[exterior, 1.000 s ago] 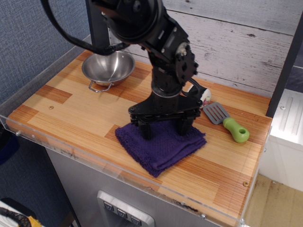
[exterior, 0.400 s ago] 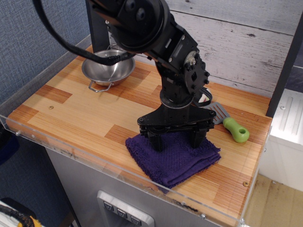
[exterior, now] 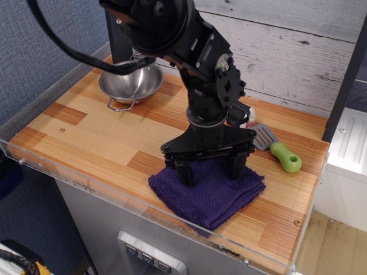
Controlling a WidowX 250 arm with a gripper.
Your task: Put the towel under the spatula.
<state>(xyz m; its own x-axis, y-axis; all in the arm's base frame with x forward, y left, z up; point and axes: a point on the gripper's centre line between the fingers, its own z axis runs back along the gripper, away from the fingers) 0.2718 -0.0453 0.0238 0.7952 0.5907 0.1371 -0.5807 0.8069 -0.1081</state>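
Nearest the camera, the towel (exterior: 207, 192) lies flat on the front part of the bench (exterior: 92, 134), close to the clear front lip, its near corner almost at the edge. The gripper (exterior: 209, 168) stands straight down on it with its two fingers (exterior: 184, 172) spread wide, both tips pressed into or resting on the cloth near its back edge; it pinches nothing, so the towel looks pinned rather than grasped. Just beyond and to the right lies the spatula (exterior: 277, 146), grey blade toward the arm and lime-green handle pointing to the right front, near the towel's far right corner but apart from it as far as can be told. Behind the blade a small white and black thing (exterior: 250, 117) peeps out past the arm, too hidden to name. Farthest back, at the left rear, sits a steel bowl (exterior: 131, 85). The step in hand appears to be adjusting the towel's place on the front part of the bench. To do it well, downward pressure should stay even on both tips so the cloth travels as one sheet and does not bunch or fold. The leading corner must stay clear of the blade and not shove the spatula along; a low, slow push seems wisest, watching that the towel keeps clear of the front lip.
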